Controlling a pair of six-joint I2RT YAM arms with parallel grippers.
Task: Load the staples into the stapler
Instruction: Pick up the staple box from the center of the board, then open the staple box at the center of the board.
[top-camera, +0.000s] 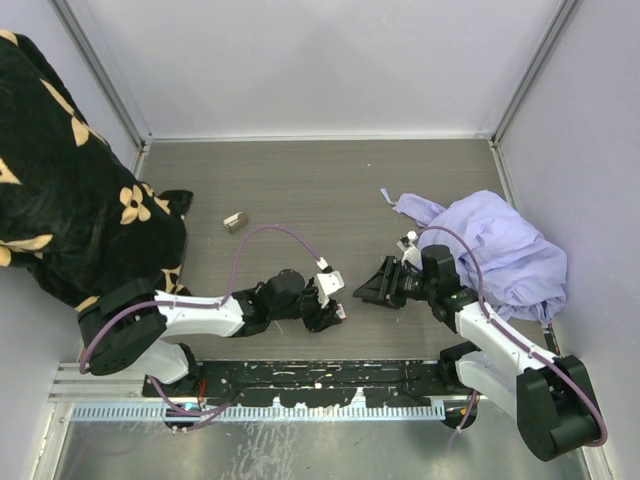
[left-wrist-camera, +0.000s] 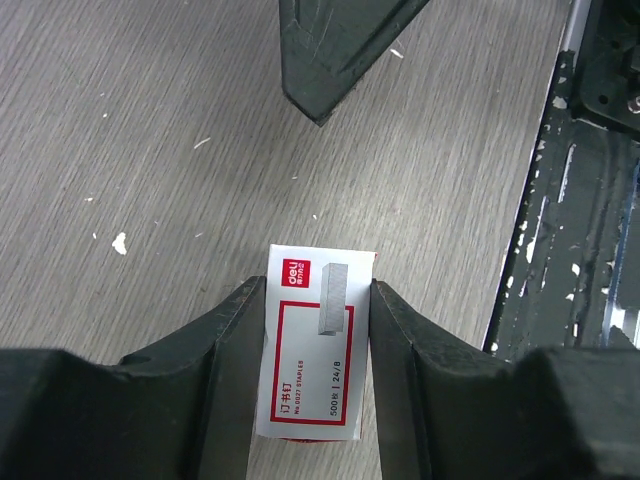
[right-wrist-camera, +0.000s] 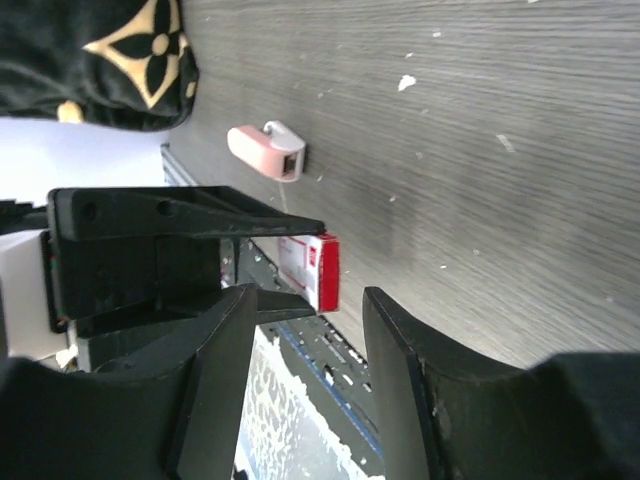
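My left gripper (left-wrist-camera: 317, 300) pinches the staples box (left-wrist-camera: 312, 350) by its long sides, low over the table (left-wrist-camera: 150, 150) near its front edge. My right gripper (right-wrist-camera: 310, 300) faces it from 3 o'clock, fingers apart and empty. Best, I reckon, to line up squarely on the box's free end while the left grip stays firm.

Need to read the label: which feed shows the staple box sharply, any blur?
Left wrist: staple box sharp, print readable, evenly lit; right wrist: box small, angled, own fingers soft up close; top view: box too small to make out.
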